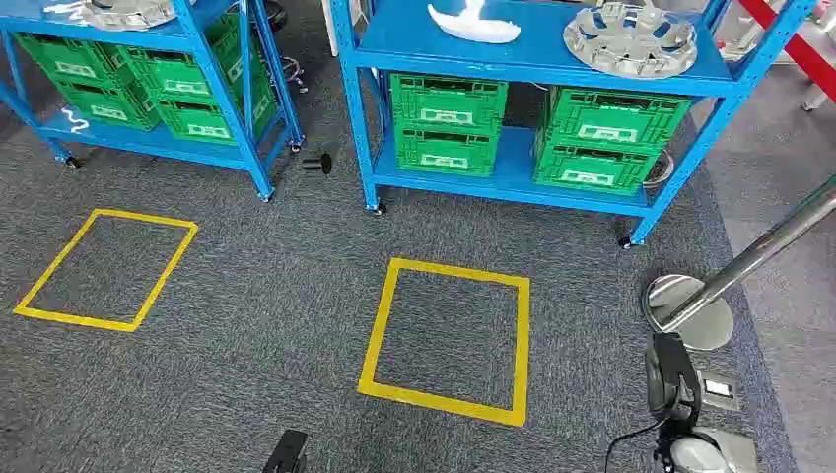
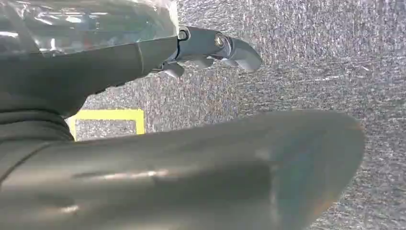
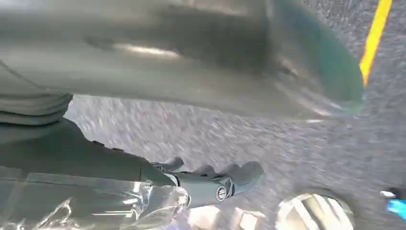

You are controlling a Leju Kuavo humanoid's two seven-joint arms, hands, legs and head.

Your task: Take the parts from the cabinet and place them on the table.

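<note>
Head view, far left: a blue metal shelving rack on castors (image 1: 212, 74) stands on the grey carpet floor (image 1: 276, 286), with a silver spoked wheel cover (image 1: 128, 12) on its top shelf and stacked green plastic crates (image 1: 128, 79) on the lower shelf. In front of it a yellow tape rectangle (image 1: 104, 268) is marked on the carpet. A small black cylindrical object (image 1: 317, 163) lies on the floor between the two racks. Centre: a second blue shelving rack (image 1: 537, 61) carries on its top shelf a white moulded plastic part (image 1: 473, 24) and, to its right, a second silver wheel cover (image 1: 631, 37); both parts remain on the cabinet shelf, well apart from either hand. Four green crates (image 1: 449, 123) sit in two stacks on the shelf below. A second yellow tape square (image 1: 446, 340) lies in front of this rack. Right: a chrome stanchion post with a round base (image 1: 690, 310) leans across the carpet edge. The left hand (image 2: 213, 48), seen from its wrist, hangs over the carpet with fingers (image 2: 244, 52) lightly curled and holding nothing. The right hand (image 3: 215, 182) likewise hangs above the carpet, fingers (image 3: 244, 172) loosely curled, nothing within them.
</note>
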